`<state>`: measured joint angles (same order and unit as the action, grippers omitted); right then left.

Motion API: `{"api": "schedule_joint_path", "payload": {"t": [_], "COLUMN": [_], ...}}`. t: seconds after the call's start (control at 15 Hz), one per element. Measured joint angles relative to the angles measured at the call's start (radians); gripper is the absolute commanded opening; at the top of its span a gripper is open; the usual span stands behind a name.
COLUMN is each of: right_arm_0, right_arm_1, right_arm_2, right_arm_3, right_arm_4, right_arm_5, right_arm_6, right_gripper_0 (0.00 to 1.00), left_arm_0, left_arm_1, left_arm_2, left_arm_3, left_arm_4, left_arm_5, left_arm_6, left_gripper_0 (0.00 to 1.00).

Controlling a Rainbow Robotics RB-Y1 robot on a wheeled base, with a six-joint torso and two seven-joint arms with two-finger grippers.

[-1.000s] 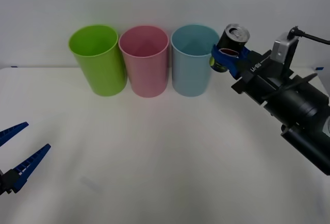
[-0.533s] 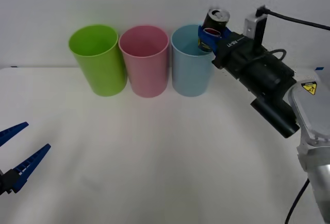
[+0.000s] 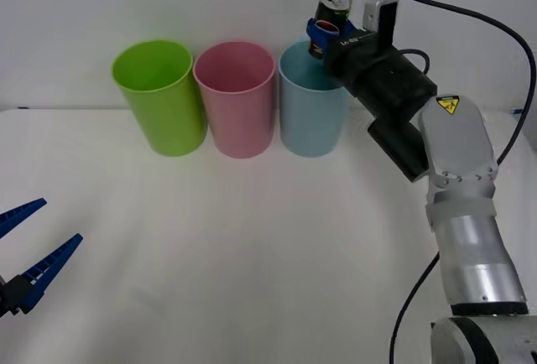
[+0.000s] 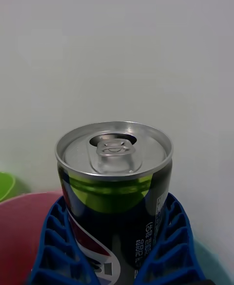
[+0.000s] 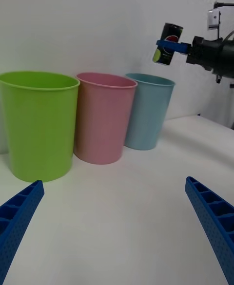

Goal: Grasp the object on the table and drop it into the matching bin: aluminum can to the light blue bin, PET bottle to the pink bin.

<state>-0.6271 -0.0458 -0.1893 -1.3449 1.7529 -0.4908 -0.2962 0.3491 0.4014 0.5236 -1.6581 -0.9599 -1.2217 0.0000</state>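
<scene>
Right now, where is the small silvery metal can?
The aluminum can is held in the right gripper, raised above the light blue plastic bin's rim, at the table's far edge.

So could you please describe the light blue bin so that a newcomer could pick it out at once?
At the far edge of the white table stand three tall cups in a row. The light blue bin is the rightmost, beside the pink bin, under the can held by the right end effector.

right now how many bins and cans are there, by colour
lime green bin: 1
pink bin: 1
light blue bin: 1
aluminum can, held in the right gripper: 1
Total: 4
</scene>
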Motion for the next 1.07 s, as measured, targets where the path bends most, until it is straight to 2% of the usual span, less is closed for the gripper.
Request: {"api": "schedule_joint_path", "payload": {"t": [0.2,0.6,0.67,0.8,0.87,1.07], "right_arm_0": [-0.058,-0.074,-0.074,-0.074,-0.074,-0.074], "right_arm_1": [0.044,0.047,0.047,0.047,0.047,0.047], "right_arm_2": [-0.053,-0.055,-0.055,-0.055,-0.055,-0.056], "right_arm_3": [0.060,0.089,0.089,0.088,0.088,0.089], "right_arm_4": [0.061,0.064,0.063,0.063,0.063,0.063], "right_arm_5": [0.015,0.041,0.041,0.042,0.042,0.042], "right_arm_6": [0.006,0.013,0.014,0.021,0.026,0.036], "right_gripper_0": [0.00,0.01,0.13,0.93,1.00,1.00], "left_arm_0": [0.000,0.000,0.000,0.000,0.000,0.000], "left_arm_1": [0.000,0.000,0.000,0.000,0.000,0.000], "left_arm_2": [0.000,0.000,0.000,0.000,0.000,0.000], "left_arm_3": [0.000,0.000,0.000,0.000,0.000,0.000], "left_arm_4": [0.000,0.000,0.000,0.000,0.000,0.000], "left_arm_5": [0.000,0.000,0.000,0.000,0.000,0.000], "left_arm_6": [0.000,0.000,0.000,0.000,0.000,0.000], "left_gripper_0": [1.00,1.00,1.00,1.00,1.00,1.00]}}
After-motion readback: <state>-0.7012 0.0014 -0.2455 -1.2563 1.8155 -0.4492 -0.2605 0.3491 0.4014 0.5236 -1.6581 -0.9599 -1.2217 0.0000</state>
